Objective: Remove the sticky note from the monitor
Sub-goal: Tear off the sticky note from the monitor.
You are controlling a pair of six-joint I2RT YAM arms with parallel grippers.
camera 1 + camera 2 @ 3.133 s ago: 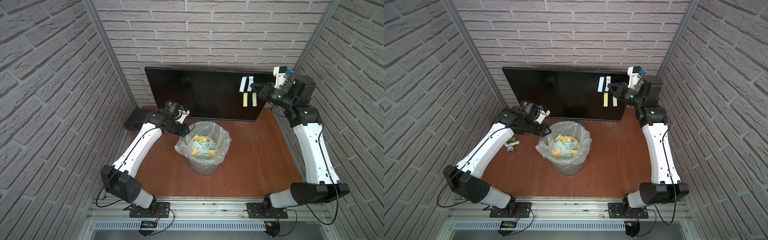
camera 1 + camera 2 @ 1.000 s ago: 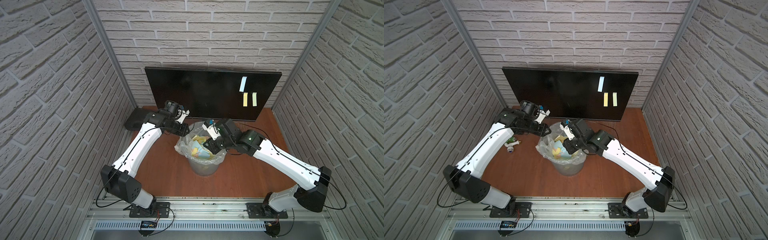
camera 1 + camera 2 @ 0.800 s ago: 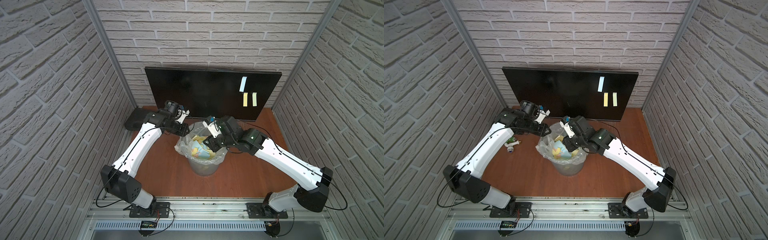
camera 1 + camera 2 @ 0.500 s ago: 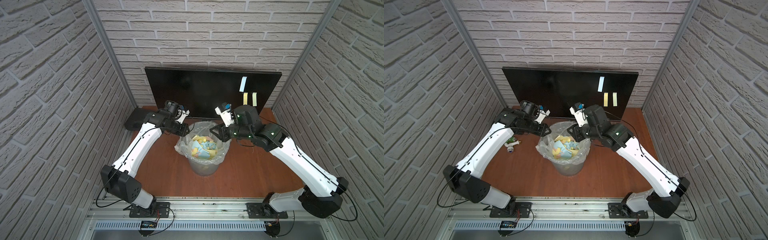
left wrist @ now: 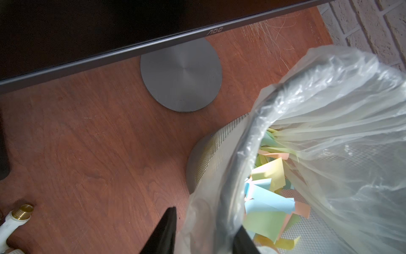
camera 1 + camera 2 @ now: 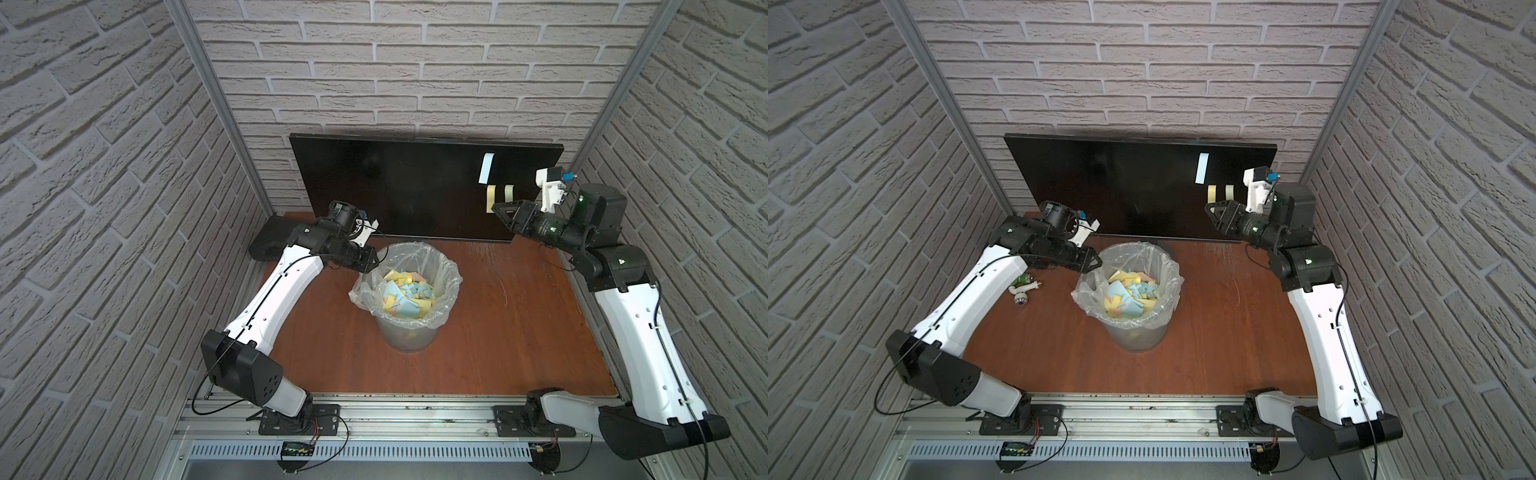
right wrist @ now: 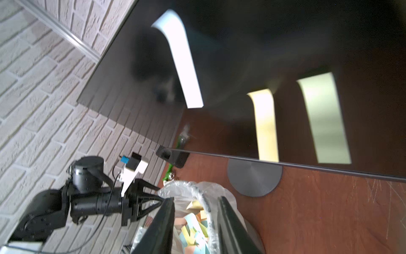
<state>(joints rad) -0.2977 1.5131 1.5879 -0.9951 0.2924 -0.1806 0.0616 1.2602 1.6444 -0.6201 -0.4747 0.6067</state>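
Sticky notes (image 6: 486, 168), blue, yellow, on monitor (image 6: 395, 187), right pincer (image 6: 496, 208) parted, left pincer (image 6: 372, 266) parted at bin (image 6: 407, 336) rim

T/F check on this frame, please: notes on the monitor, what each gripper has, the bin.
1. Three notes are stuck on the monitor. True: one blue note and two yellow notes.
2. The right gripper holds a note. False: its jaws are apart and empty, close in front of the yellow notes.
3. The left gripper is open at the rim of the bin. True.
4. The bin is empty. False: it holds a heap of coloured notes.
5. The blue note sits lower on the screen than the yellow notes. False: it is higher.
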